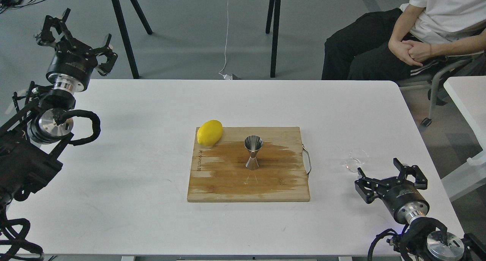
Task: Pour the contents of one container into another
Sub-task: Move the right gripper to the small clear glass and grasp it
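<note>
The small clear glass cup (356, 159) stands on the white table right of the cutting board. The shiny steel jigger (253, 152) stands upright in the middle of the wooden cutting board (228, 177). My right gripper (387, 174) hangs just in front of and slightly right of the cup, fingers spread open with nothing between them. My left gripper (74, 35) is raised at the table's far left corner, open and empty, far from both containers.
A yellow lemon (209, 132) lies on the board's back left corner. A dark wet patch covers the board around the jigger. A seated person (410, 29) is beyond the table's far right. Another white table (467, 97) edge shows at right.
</note>
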Available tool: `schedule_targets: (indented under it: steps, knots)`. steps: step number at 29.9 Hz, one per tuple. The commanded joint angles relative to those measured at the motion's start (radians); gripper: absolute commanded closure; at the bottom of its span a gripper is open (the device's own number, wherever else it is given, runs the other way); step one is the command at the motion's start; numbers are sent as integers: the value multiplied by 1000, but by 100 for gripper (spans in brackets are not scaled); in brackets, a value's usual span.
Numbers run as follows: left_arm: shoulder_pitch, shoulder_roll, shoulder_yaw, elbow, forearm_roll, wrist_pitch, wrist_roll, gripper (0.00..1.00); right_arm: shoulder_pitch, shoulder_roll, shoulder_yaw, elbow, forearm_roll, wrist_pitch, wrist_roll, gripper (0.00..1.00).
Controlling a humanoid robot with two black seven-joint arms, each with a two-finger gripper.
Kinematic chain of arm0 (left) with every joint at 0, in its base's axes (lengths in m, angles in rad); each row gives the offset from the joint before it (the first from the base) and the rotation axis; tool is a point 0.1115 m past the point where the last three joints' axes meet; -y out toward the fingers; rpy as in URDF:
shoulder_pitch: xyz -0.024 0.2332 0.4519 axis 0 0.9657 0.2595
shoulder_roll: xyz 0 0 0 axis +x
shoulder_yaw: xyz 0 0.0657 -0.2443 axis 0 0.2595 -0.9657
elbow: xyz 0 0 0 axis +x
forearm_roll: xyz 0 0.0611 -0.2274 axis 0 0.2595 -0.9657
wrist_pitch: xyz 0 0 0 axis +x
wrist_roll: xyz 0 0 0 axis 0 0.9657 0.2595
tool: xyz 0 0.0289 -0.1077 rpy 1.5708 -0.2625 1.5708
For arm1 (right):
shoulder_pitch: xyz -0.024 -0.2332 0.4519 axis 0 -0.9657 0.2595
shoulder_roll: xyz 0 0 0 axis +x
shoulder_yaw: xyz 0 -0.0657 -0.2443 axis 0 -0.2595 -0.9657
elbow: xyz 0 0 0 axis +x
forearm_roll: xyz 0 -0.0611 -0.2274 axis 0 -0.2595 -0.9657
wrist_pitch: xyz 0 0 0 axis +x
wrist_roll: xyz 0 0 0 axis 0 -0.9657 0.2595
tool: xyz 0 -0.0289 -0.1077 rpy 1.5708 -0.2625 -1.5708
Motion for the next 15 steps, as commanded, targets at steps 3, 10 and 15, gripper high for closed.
schedule_targets:
  steps: [3, 10, 15]
  knots:
    - [-1, 0, 1, 0, 0, 2, -2, 0, 60, 68, 8, -120, 2, -5, -9, 0]
    - [14, -3, 2, -9, 1, 2, -2, 0, 100, 123, 3, -229, 0, 90, -10, 0]
    - [14, 5, 2, -11, 1, 2, -2, 0, 109, 160, 12, -265, 0, 97, -4, 1]
